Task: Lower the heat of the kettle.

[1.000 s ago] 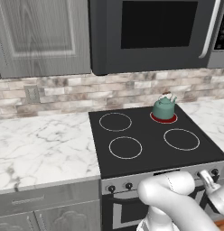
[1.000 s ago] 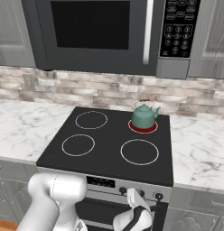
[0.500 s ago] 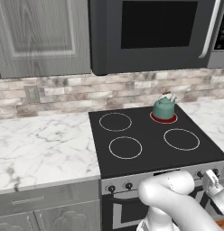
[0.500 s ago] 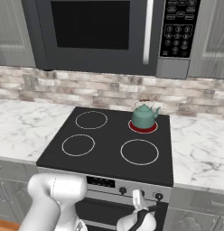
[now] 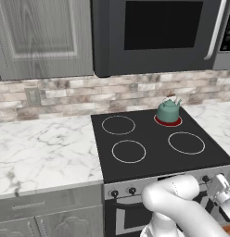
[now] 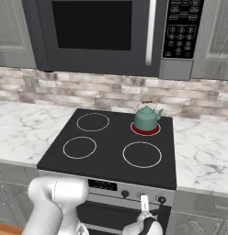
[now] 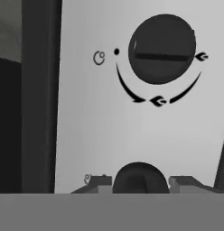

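Left base view: kettle (image 5: 168,110), squat, rounded, teal-green w/ whitish handle and knob, sat upright on back-right burner (image 5: 168,121), whose disc glowed red under it; other three burners were thin white rings on flat matte black cooktop (image 5: 154,152). Cooktop edge sat flush w/ white grey-veined marble tabletop (image 5: 42,148) on both sides. Backsplash (image 5: 66,95) was rough mixed grey-tan brick. Above, dark glossy microwave (image 5: 154,32) w/ pale vertical handle; grey wood-grain panelled cabinet (image 5: 42,37) to its left. Arm was smooth white, bulky, rising lower right, hiding part of stove's front panel; small dark round knobs showed along that panel.

Right base view: kettle (image 6: 146,118) on red burner, short spout pointing right. Gripper (image 6: 144,204) sat low at stove front, just under row of knobs, one pale finger upright against panel; its body was cut off by bottom edge.

Hand view: close on pale smooth control panel (image 7: 86,135). Large dark round knob (image 7: 161,48) w/ straight bar across its face, ringed below by curved black arc w/ small flame marks. Second dark knob (image 7: 140,179) at bottom, only its top dome showing, lying between two fingertips (image 7: 99,182), one each side, hard against it. Gripper looked clamped on that knob, though contact edges were blurry. Dark vertical strip at left was too blurred to ID.
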